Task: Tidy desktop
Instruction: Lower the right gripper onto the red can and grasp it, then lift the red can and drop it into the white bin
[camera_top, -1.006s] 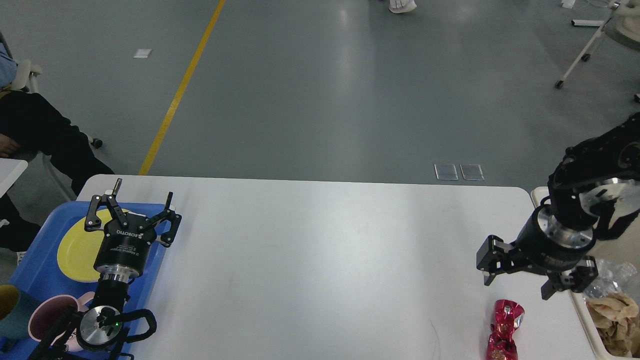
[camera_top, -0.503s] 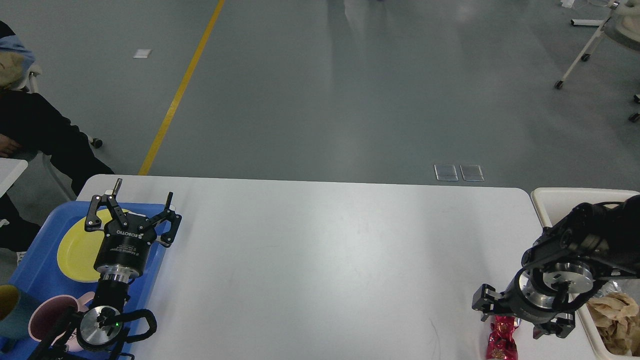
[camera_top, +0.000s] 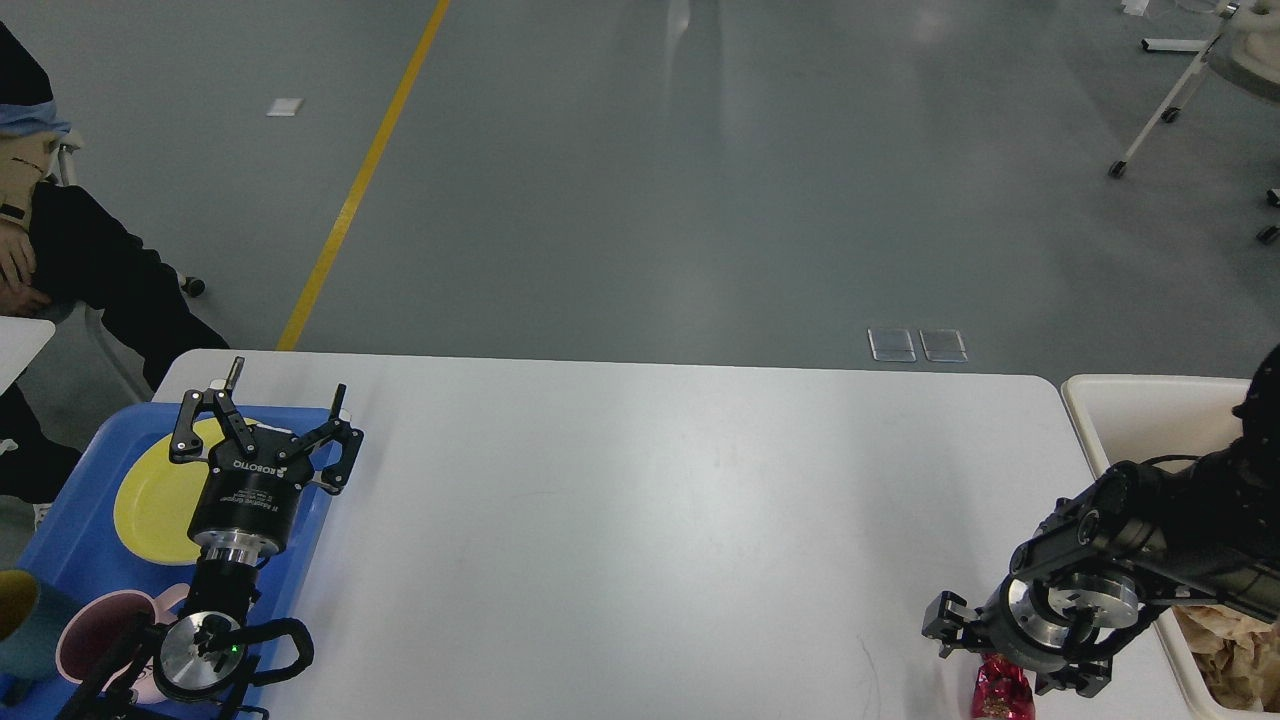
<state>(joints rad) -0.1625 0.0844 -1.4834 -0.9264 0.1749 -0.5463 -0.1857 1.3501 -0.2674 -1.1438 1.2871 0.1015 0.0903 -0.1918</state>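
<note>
one second has been enough for the right gripper (camera_top: 1005, 668) to drop from well above the desktop (camera_top: 640, 500) down onto the crushed red drink can (camera_top: 1000, 690) near the front right corner; its jaws point down and straddle the can's top, but the wrist body hides the fingertips, so i cannot tell whether they have closed on the can or only bracket it. the can lies flat on the white top as it did a second ago, only more of it is now covered by the gripper, which suggests no lift has begun. just to the right stands the beige bin (camera_top: 1120, 400) with crumpled brown paper (camera_top: 1235, 650) in it, touching or very near the table's right edge, and that looks the likely place for the can. the left gripper (camera_top: 262, 435) has not moved across the three pictures: its jaws stand wide apart and empty, held over the blue tray (camera_top: 60, 540) above the yellow plate (camera_top: 150, 500), with a pink cup (camera_top: 95, 640) and a dark teal cup (camera_top: 20, 620) nearer the front left corner. the wide middle of the desktop shows only faint marks, so by my reading the can is the last loose thing and the task is close to done; crinkly metal may slip from a shallow pinch.
</note>
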